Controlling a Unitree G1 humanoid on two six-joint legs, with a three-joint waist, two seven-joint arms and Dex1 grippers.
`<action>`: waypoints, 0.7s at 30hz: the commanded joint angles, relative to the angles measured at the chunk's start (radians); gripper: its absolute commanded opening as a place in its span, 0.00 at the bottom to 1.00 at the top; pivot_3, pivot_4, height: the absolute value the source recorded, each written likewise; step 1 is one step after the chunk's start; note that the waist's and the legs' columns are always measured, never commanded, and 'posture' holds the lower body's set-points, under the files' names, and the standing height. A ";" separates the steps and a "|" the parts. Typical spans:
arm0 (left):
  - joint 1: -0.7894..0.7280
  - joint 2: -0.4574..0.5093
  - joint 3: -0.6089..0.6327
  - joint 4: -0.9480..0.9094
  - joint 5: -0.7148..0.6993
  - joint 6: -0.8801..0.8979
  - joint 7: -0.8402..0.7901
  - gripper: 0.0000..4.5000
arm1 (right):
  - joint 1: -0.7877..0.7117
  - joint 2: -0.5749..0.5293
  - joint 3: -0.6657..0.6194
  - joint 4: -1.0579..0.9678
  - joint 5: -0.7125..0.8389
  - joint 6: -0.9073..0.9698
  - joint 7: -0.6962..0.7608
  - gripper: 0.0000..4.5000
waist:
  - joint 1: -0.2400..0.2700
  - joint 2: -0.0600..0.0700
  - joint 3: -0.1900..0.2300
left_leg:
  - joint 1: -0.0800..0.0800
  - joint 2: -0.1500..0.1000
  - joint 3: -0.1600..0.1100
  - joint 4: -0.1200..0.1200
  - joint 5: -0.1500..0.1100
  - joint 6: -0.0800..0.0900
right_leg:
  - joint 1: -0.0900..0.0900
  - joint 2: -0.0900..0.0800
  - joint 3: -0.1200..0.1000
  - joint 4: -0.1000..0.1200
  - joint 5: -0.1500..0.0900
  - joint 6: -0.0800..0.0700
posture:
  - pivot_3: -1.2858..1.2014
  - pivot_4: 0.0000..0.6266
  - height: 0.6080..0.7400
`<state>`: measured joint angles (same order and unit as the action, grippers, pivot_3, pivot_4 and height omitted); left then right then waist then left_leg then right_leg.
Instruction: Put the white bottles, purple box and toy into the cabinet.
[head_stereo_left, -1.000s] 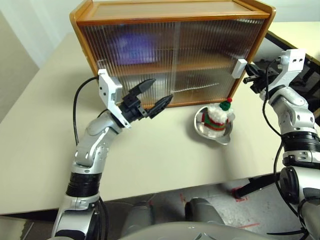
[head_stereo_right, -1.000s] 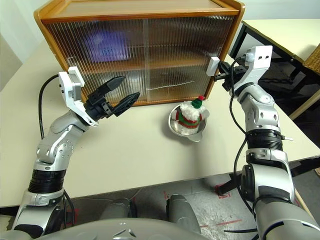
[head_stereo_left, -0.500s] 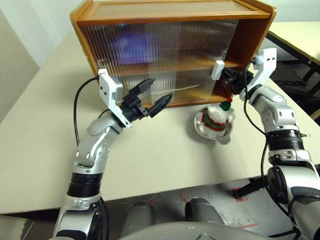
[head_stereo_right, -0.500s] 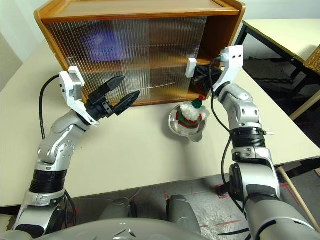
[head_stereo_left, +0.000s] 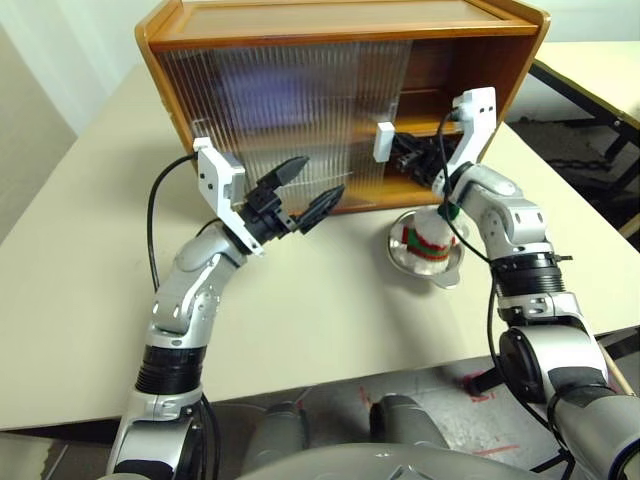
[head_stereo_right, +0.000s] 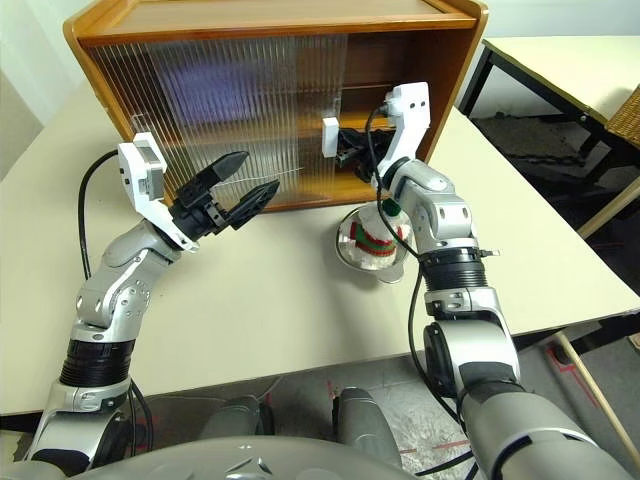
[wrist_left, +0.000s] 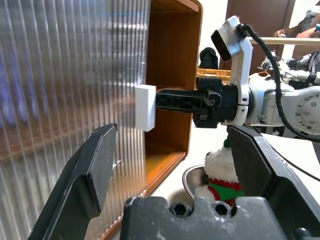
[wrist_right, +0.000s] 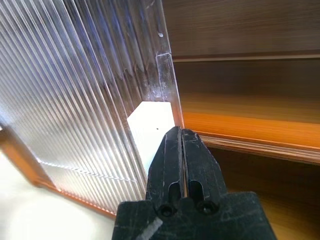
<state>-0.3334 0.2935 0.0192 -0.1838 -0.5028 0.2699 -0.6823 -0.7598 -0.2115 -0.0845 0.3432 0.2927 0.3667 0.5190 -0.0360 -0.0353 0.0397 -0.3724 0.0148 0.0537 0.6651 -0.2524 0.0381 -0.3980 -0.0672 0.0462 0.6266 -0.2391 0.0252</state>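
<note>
The cabinet (head_stereo_left: 340, 22) stands at the back of the table, and its right part is open. My right gripper (head_stereo_left: 400, 151) is shut, its tip pressed against the right side of the sliding door's white handle (head_stereo_left: 384, 141), also seen close up as handle (wrist_right: 150, 125). The toy (head_stereo_left: 425, 236) sits in a steel bowl (head_stereo_left: 447, 273) just in front of the opening, under my right forearm. A purple blur behind the ribbed door on the upper shelf looks like the purple box (head_stereo_left: 262, 95). My left gripper (head_stereo_left: 322, 177) hangs open in front of the left door, holding nothing. The white bottles are out of view.
The cabinet and bowl rest on a beige table (head_stereo_left: 300, 300) with free surface in front and to the left. A second table (head_stereo_left: 600, 60) with black legs stands at the back right, with a wicker chair (head_stereo_right: 627, 115) beside it.
My right gripper has moved left, pushing the white handle along, so the right door has slid left and the cabinet's right side now stands open. The left arm has stayed still.
</note>
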 joint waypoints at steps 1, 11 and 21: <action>0.013 0.007 0.001 -0.012 0.006 0.001 0.006 1.00 | -0.024 0.029 0.029 -0.031 0.007 0.020 0.001 0.01 | -0.001 0.000 0.000 | 0.000 0.000 0.000 0.000 0.000 0.000 | 0.000 0.000 0.000 0.000 0.000 0.000 | 0.55 0.00 1.00; 0.008 0.005 0.003 -0.009 0.010 -0.002 0.017 1.00 | -0.032 0.079 0.054 -0.039 0.002 0.029 -0.004 0.01 | -0.002 0.000 0.000 | -0.001 0.000 0.000 -0.001 0.000 0.000 | -0.002 0.000 0.000 0.000 0.001 -0.001 | 0.55 0.00 1.00; -0.007 -0.009 -0.016 0.023 0.010 -0.015 0.001 1.00 | 0.021 -0.039 0.002 -0.133 0.007 0.061 -0.003 0.01 | 0.001 0.000 0.000 | -0.005 0.000 0.002 -0.001 0.000 0.000 | -0.008 0.000 0.002 0.002 0.001 -0.001 | 0.52 0.00 1.00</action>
<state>-0.3323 0.2895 0.0180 -0.1788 -0.5025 0.2655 -0.6693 -0.7578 -0.2252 -0.0570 0.2497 0.2933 0.4071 0.5171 -0.0348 -0.0350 0.0398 -0.3782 0.0143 0.0558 0.6640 -0.2525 0.0379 -0.4058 -0.0674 0.0479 0.6283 -0.2383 0.0242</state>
